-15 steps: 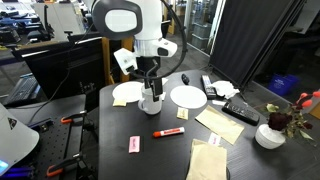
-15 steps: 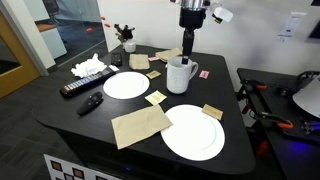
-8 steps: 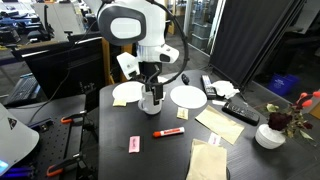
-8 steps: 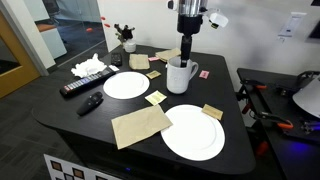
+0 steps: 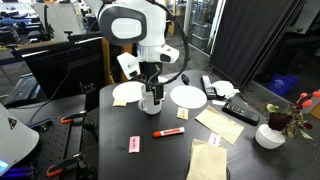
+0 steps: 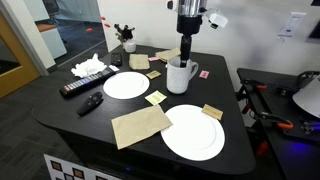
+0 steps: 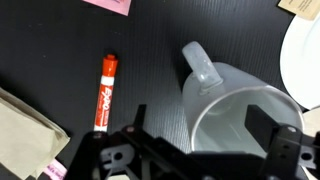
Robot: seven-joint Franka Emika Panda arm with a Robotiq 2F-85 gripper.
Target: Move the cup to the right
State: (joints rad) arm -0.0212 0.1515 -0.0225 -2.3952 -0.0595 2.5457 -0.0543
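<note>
The cup is a plain white mug standing upright on the black table between two white plates; it also shows in an exterior view. In the wrist view the cup fills the lower right, with its handle pointing up and left. My gripper hangs straight over it and is open. One finger is outside the cup's wall on the handle side and the other is over the cup's mouth, so the wall lies between them. In both exterior views the gripper reaches down to the rim.
White plates flank the cup. A red marker lies beside it, also visible in an exterior view. Brown napkins, sugar and sweetener packets, a remote and a flowered bowl lie around.
The arm shifted slightly between one second and half a second ago and has held still since. The cup has not moved.
</note>
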